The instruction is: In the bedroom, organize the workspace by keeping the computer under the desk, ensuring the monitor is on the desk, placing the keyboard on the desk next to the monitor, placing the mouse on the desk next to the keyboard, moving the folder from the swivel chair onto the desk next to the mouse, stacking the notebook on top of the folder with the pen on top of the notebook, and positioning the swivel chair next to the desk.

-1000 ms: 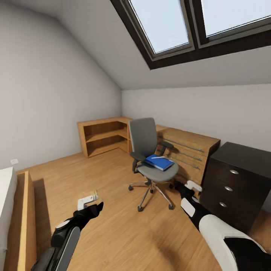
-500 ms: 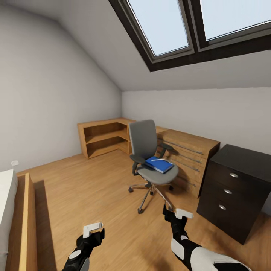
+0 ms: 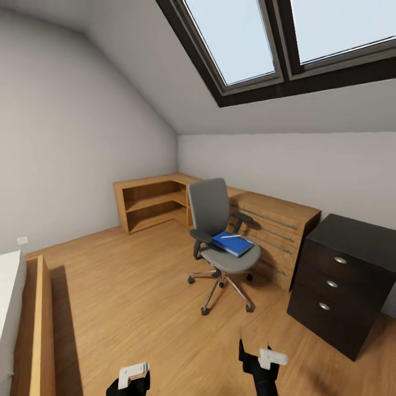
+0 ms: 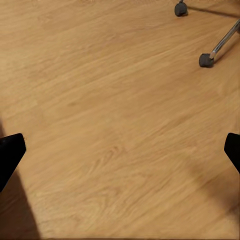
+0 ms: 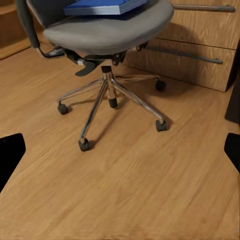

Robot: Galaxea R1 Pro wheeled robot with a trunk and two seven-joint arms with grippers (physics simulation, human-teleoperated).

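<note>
Right wrist view shows the right gripper [image 5: 120, 150] with its two dark fingertips [image 5: 11, 152] parted to the far edges of the frame and nothing between them, only bare wood floor [image 5: 130, 195]. Beyond it, in the upper half of that frame, stands the swivel chair [image 5: 107, 32], and on its grey seat at the top edge lies the folder [image 5: 102, 7], bright blue and flat. The left gripper [image 4: 120, 147] is likewise spread wide and empty over the floor, with two chair castors at the upper right of its view. In the head view both grippers sit at the bottom edge, the left [image 3: 133, 375] and the right [image 3: 265, 357], well short of the chair at centre frame; a thin white pen [image 3: 231, 237] rests on the folder there. A black drawer unit with silver knobs stands at the right edge. My reading is that the step in hand is fetching the folder. To do it well, close in squarely on the chair's front, raise the right arm to seat height, and take the folder by its near edge, kept level so the pen does not roll off, without nudging the chair on its castors.
</note>
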